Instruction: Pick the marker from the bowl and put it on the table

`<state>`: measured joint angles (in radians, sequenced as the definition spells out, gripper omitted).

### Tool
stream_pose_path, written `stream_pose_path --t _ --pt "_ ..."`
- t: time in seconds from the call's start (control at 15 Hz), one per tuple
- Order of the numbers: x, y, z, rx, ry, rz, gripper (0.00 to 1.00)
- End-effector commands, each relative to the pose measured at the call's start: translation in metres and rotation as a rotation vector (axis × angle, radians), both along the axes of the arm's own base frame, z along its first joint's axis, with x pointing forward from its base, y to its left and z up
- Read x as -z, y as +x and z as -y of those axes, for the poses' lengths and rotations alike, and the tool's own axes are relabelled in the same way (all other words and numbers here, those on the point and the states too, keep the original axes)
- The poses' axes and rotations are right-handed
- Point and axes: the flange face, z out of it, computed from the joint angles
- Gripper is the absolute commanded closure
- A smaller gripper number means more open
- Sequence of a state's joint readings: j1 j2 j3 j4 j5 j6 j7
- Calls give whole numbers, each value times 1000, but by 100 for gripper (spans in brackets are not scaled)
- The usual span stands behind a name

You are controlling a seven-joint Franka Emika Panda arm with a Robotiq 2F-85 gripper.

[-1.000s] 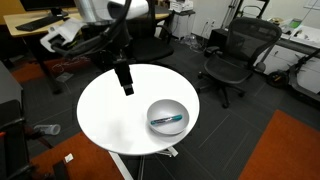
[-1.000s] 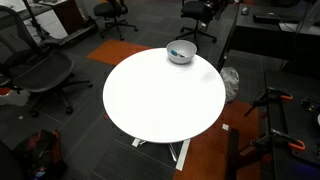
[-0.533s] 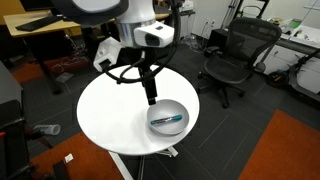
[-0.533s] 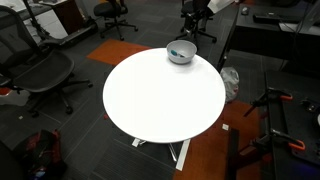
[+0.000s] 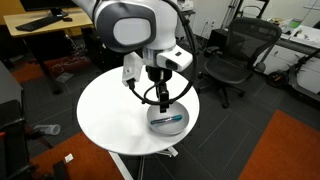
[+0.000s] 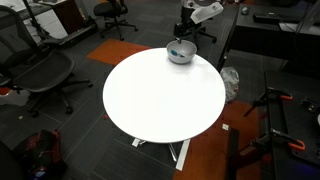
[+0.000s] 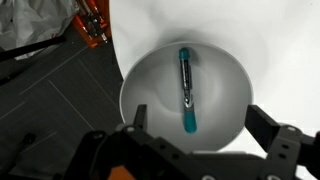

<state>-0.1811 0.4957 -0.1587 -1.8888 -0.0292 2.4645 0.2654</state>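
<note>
In an exterior view, poised with the pincer (image 5: 163, 99) just above the bowl (image 5: 167, 116) at lower centre of frame, on the round white surface (image 5: 105, 110); inside the bowl, the teal marker (image 5: 168, 119). In an exterior view, at top centre, too small to judge the spread above the bowl (image 6: 181, 52). In the wrist view, pincer (image 7: 200, 114) held wide apart and empty, marker (image 7: 187, 90) dead ahead, long axis running top to bottom, crosswise to the closing line; likely suited to a straight drop.

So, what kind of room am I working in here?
Most likely an office or lab workspace: black mesh swivel chairs, a rectangular wooden desk and dark grey carpet tiles.
</note>
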Motion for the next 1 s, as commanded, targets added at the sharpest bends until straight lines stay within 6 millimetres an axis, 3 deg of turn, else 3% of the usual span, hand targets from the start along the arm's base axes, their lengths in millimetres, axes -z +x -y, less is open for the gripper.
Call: stream_pose_path --t 0.0,0.93 --pt "14 15 13 16 33 -6 0" --pt "63 33 34 -45 36 -43 0"
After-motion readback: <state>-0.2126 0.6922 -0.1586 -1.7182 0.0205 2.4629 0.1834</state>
